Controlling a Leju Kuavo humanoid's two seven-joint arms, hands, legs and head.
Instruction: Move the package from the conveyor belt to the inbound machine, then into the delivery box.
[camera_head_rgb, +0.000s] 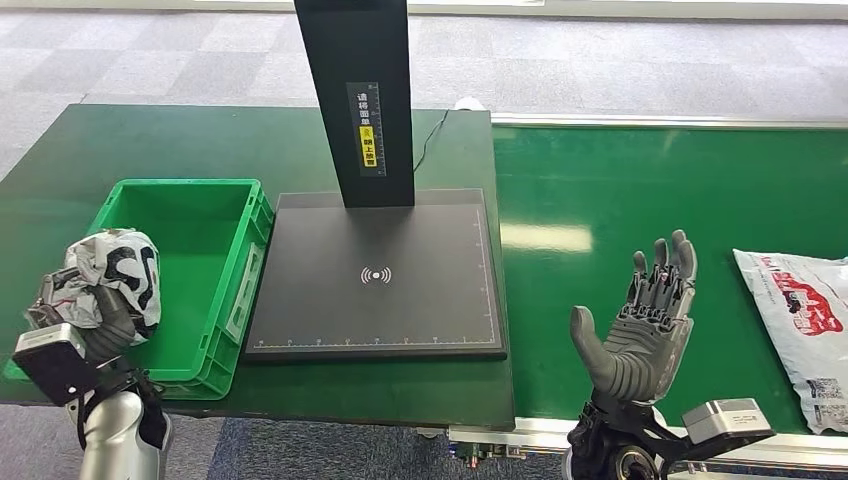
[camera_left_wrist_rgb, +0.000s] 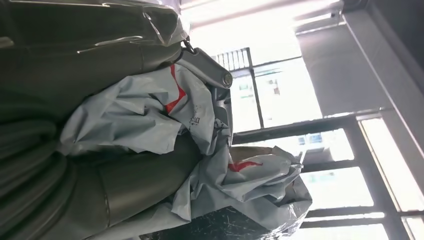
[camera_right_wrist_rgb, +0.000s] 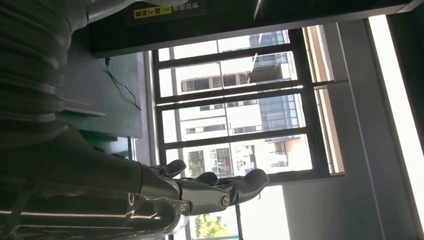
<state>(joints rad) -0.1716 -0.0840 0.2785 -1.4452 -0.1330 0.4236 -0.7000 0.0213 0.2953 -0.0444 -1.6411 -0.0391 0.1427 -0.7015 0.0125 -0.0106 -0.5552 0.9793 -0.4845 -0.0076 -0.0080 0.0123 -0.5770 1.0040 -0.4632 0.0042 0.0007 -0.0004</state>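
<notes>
Now left robot hand (camera_head_rgb: 95, 300) grips crumpled package (camera_head_rgb: 115, 270) over left side of green box (camera_head_rgb: 190, 215); right robot hand (camera_head_rgb: 640, 325) spread, empty.

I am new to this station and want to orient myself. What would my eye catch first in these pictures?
First, the left hand holding a crumpled package over the left side of the green delivery box. Next, the right hand raised with fingers spread over the conveyor belt, and a second package lying flat at its right end.
</notes>
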